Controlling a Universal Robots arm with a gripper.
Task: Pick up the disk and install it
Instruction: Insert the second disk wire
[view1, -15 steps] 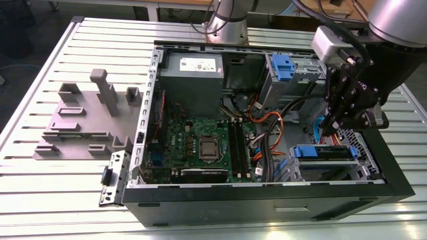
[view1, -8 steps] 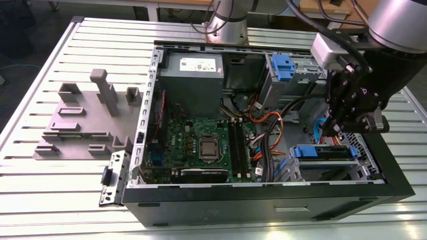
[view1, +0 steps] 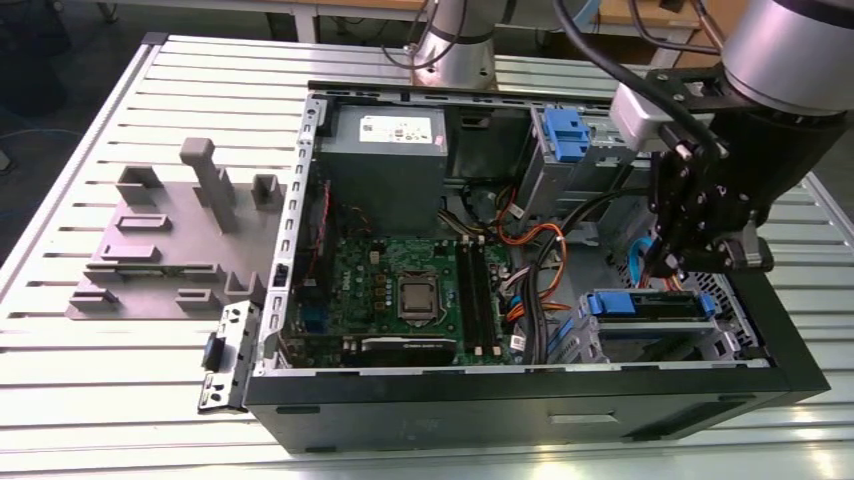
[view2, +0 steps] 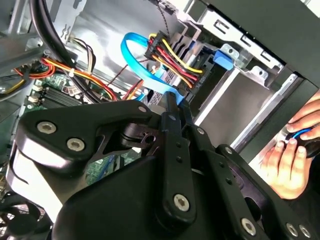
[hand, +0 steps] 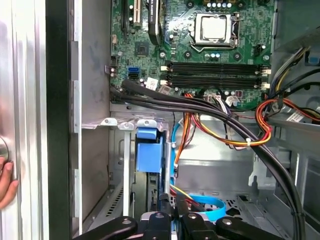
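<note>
Exterior view: gripper (view1: 703, 262) hangs over the drive bay; disk (view1: 650, 305) sits just below its fingers. Fingers closed together, gripping the thin blue cable.

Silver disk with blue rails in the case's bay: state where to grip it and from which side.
Probably grip the silver disk by its blue top rail, pinching across the thin width, coming straight down through the black computer case's open side: it stands on edge in the bay, top exposed.

We can read no text: the white sticker (view1: 400, 127) on the grey power supply box (view1: 387, 160) and the motherboard (hand: 200, 45) markings are too small to make out.
</note>
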